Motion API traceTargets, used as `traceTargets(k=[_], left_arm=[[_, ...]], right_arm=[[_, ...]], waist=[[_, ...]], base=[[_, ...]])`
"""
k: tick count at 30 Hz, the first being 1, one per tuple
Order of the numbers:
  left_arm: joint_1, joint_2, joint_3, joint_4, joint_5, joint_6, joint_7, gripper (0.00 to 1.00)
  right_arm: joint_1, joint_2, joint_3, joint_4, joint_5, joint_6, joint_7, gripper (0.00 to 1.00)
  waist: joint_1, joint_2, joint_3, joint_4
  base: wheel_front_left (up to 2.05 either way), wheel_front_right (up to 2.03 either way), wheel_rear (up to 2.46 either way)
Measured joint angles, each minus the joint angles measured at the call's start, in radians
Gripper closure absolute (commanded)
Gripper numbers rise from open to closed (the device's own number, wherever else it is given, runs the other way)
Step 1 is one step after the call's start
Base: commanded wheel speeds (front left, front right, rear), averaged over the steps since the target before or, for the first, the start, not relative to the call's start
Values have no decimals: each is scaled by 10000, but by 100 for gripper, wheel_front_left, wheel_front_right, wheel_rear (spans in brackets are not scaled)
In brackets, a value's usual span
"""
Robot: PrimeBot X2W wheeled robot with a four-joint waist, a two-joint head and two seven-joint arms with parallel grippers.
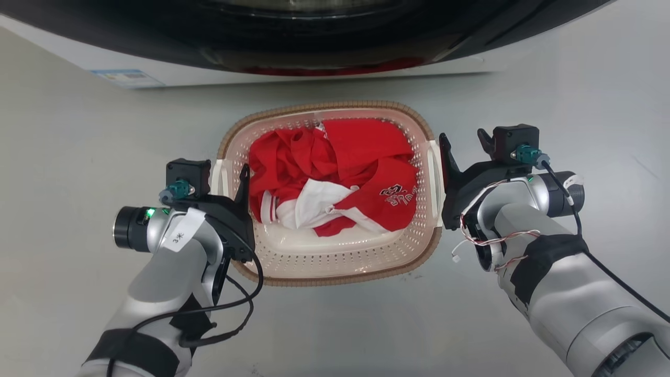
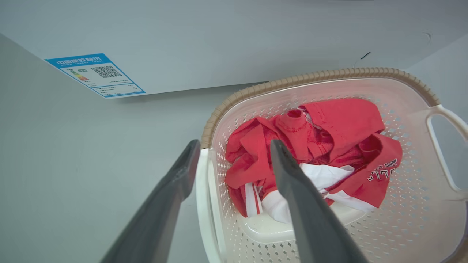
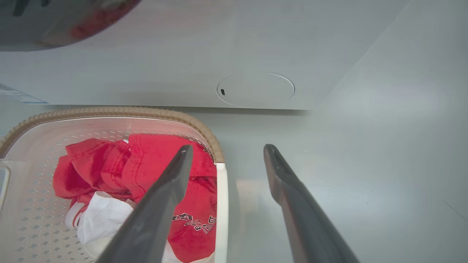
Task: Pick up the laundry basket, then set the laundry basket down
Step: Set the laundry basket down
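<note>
The left gripper (image 2: 234, 144) and right gripper (image 3: 228, 147) are straddling opposite edges of the laundry basket (image 1: 324, 107), jaws apart, lift seemingly not yet begun.

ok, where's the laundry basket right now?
Centre of the head view: the laundry basket sits just before the washing machine, between the open left gripper and right gripper, each straddling one side handle.

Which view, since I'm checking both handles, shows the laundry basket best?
The head view: the laundry basket shows rim to rim, with both handles. The left wrist view crops its near side; the right wrist view does too.
</note>
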Motion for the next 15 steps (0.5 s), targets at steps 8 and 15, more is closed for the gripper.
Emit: traceTargets(k=[8,15], left_arm=[[1004,205,274,-876,153,186,-2,0],[1987,416,433,-1820,493,357,-2,0]], right_arm=[[813,-199,-483,-667,-123,2,0,0],[1756,-522,-903,-1331,-353,2,0,0]], waist=[[0,0,-965,-35],[-1,-1,-1796,-15]], base=[[0,0,0],[0,0,0]])
